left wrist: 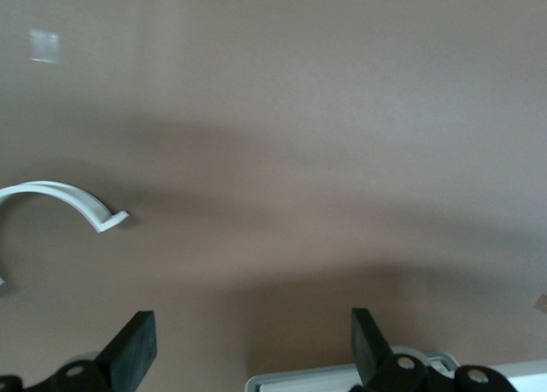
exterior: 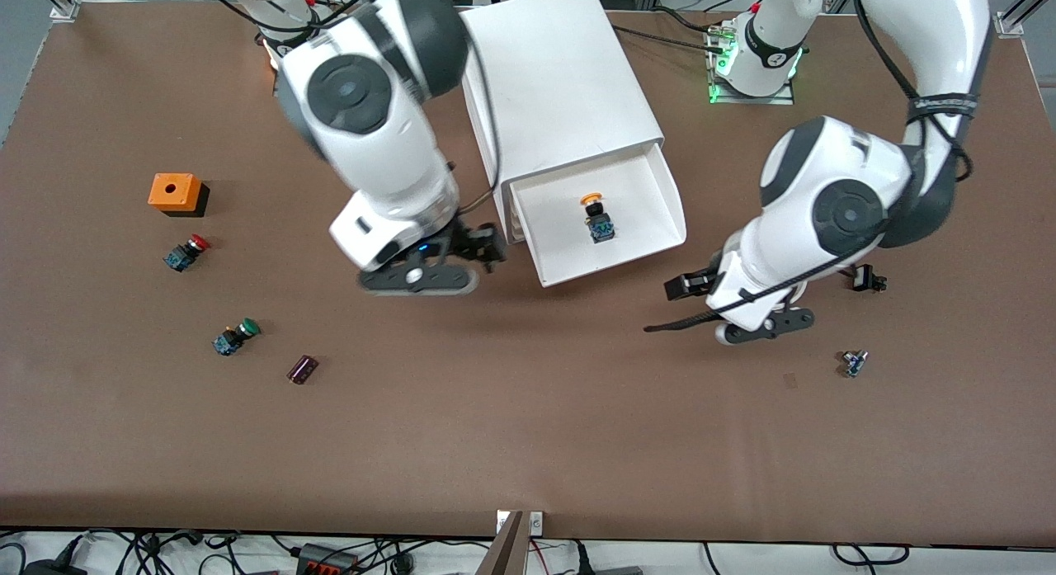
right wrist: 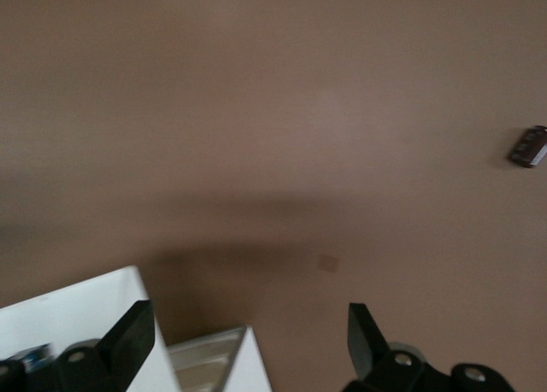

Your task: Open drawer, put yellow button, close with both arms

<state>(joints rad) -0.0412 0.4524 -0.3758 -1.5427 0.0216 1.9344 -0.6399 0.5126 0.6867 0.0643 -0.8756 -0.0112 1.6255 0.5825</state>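
Note:
The white cabinet (exterior: 561,80) stands between the arm bases, and its top drawer (exterior: 615,261) is pulled out toward the front camera. The yellow button (exterior: 596,216) lies inside the drawer, with its orange-yellow cap toward the cabinet. My right gripper (exterior: 487,249) is open and empty, high above the table beside the drawer's corner at the right arm's end. The right wrist view shows that gripper (right wrist: 248,341) with the drawer's white wall (right wrist: 77,319) by one finger. My left gripper (exterior: 689,288) is open and empty, high above the table near the drawer's front corner at the left arm's end. It also shows in the left wrist view (left wrist: 248,349).
Toward the right arm's end lie an orange box (exterior: 175,193), a red-capped switch (exterior: 187,252), a green-capped switch (exterior: 235,337) and a purple cylinder (exterior: 303,369). A small part (exterior: 854,363) and a black piece (exterior: 866,280) lie toward the left arm's end.

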